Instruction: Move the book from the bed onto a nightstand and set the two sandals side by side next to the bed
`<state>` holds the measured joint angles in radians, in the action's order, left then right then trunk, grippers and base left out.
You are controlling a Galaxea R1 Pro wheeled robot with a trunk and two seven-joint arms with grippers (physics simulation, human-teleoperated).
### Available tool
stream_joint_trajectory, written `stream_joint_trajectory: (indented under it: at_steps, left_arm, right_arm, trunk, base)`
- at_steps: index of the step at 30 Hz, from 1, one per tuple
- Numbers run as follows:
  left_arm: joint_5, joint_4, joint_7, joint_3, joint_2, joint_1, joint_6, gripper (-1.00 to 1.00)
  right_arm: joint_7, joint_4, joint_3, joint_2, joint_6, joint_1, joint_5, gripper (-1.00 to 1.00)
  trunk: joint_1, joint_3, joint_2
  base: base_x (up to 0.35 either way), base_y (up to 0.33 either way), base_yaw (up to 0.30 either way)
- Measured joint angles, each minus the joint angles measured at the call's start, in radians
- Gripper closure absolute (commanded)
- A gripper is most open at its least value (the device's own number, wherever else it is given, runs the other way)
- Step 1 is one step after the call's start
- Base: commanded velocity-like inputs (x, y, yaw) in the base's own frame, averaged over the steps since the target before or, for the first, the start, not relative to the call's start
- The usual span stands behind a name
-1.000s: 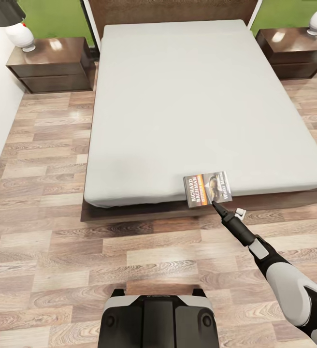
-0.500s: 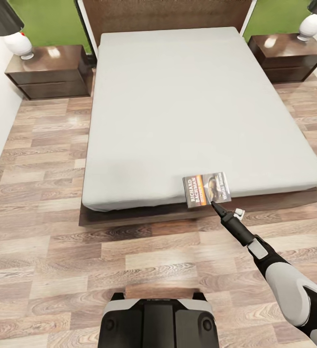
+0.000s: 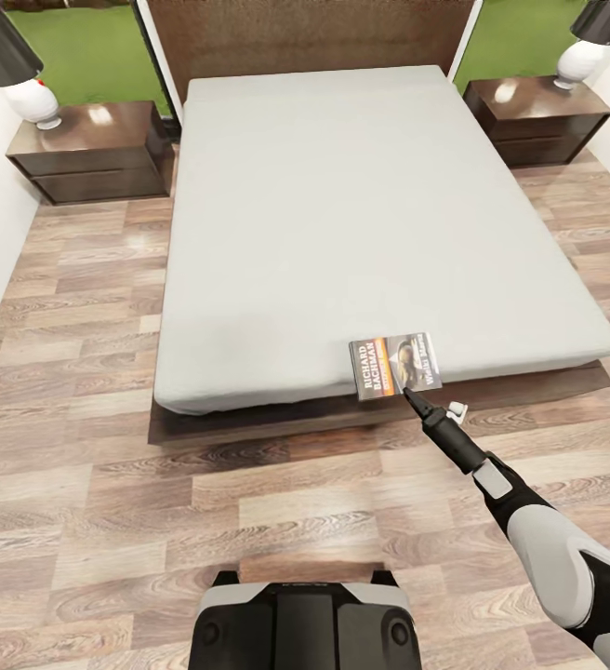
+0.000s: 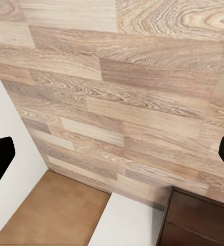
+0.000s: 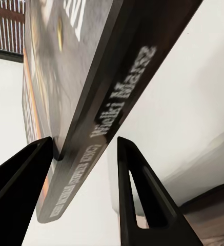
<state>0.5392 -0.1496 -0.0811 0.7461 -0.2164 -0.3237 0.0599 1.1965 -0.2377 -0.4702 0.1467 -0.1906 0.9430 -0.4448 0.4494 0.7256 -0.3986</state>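
A nightstand (image 3: pixel 86 149) stands at ten o'clock. The bed (image 3: pixel 342 214) fills the middle, the book (image 3: pixel 396 365) at its near edge, toward five o'clock. The right end effector (image 3: pixel 407 395) grips the book's edge; the left end effector's (image 4: pixel 112 154) fingers spread wide over the floor (image 4: pixel 127 87).

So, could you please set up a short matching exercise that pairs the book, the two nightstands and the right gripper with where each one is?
Things:
1. book
2. left nightstand
3. right nightstand
4. right gripper

Places:
A. at the book's near edge
B. at the foot edge of the bed
C. beside the headboard, head view's right
D. beside the headboard, head view's left

Pairs: 1-B, 2-D, 3-C, 4-A
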Motion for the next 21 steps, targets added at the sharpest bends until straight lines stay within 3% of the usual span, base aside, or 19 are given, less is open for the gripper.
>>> stream_joint_trajectory:
  at_steps: [21]
  left_arm:
    - [-0.002, 0.002, 0.0, 0.001, 0.0, 0.042, -0.002, -1.0]
  right_arm:
    - [0.0, -0.001, -0.001, -0.001, 0.002, 0.0, 0.001, 1.0]
  trunk:
    - [0.0, -0.033, 0.0]
  base:
    - [0.0, 0.0, -0.065]
